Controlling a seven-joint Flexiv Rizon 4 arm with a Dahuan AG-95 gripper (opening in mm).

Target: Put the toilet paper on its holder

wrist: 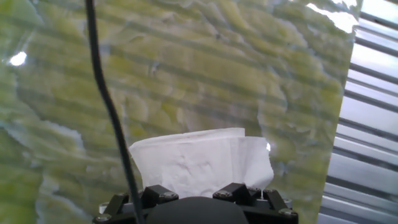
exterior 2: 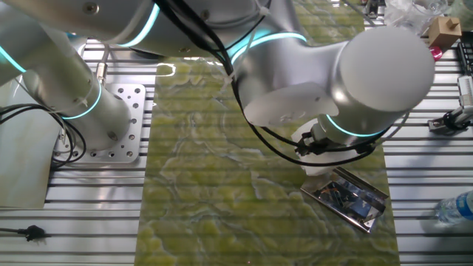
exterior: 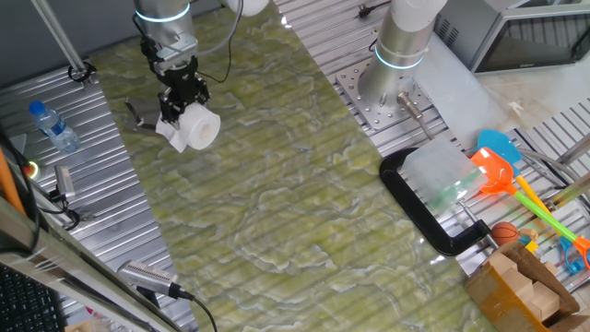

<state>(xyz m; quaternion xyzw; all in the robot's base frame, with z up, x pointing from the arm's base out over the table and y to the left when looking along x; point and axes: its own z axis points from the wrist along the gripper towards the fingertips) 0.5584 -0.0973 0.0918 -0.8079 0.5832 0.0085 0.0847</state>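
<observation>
My gripper (exterior: 182, 103) clamped on toilet paper (exterior: 195, 127), roll lifted off green marbled mat (exterior: 277, 184), hollow core facing sideways. Loose tissue flap hangs at roll's lower left. Holder (exterior 2: 349, 196) flat on mat edge, just beside and below roll, not touching as far as I can tell. Hand view: white roll (wrist: 202, 163) pinched between my fingers. Water bottle (exterior: 53, 126) lies well apart on slatted table (exterior: 101, 184).
</observation>
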